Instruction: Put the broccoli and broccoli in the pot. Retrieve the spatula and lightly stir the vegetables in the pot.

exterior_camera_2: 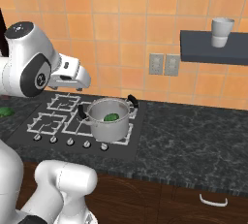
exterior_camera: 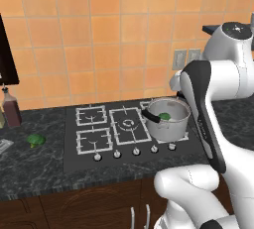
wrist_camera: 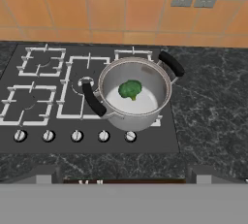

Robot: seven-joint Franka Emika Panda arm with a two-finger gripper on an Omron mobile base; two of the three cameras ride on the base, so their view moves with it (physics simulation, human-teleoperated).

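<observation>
The steel pot [wrist_camera: 136,92] stands upright on the right-hand side of the black cooktop [wrist_camera: 53,121], over the burners nearest the bare counter; its mouth faces straight up, and its two black handles lie on a slanted line across the rim, one toward the front left over the middle burner, the other toward the back right near the tiled wall [wrist_camera: 97,9]; one broccoli floret [wrist_camera: 130,89] lies inside on the pot's floor, roughly at its middle, bumpy crown uppermost, its stem direction too small to tell; from the left base view the same floret [exterior_camera: 164,116] shows just over the rim of the pot [exterior_camera: 167,120], and from the right base view it sits low inside [exterior_camera_2: 111,117] the pot [exterior_camera_2: 110,120]; a second broccoli floret [exterior_camera: 35,140] rests on the dark marbled counter [exterior_camera: 30,168] well to the left of the cooktop, apart from it, crown up, with a dark bottle [exterior_camera: 11,108] standing behind it by the wall; a row of knobs [wrist_camera: 76,135] runs along the cooktop's front edge; the gripper [wrist_camera: 124,173] hangs well above and in front of the pot, its fingers spread wide apart with nothing between them; two grey wall sockets [exterior_camera_2: 163,64] sit behind the stove, and a white cup [exterior_camera_2: 221,32] stands on a dark shelf [exterior_camera_2: 213,48] to the right.
</observation>
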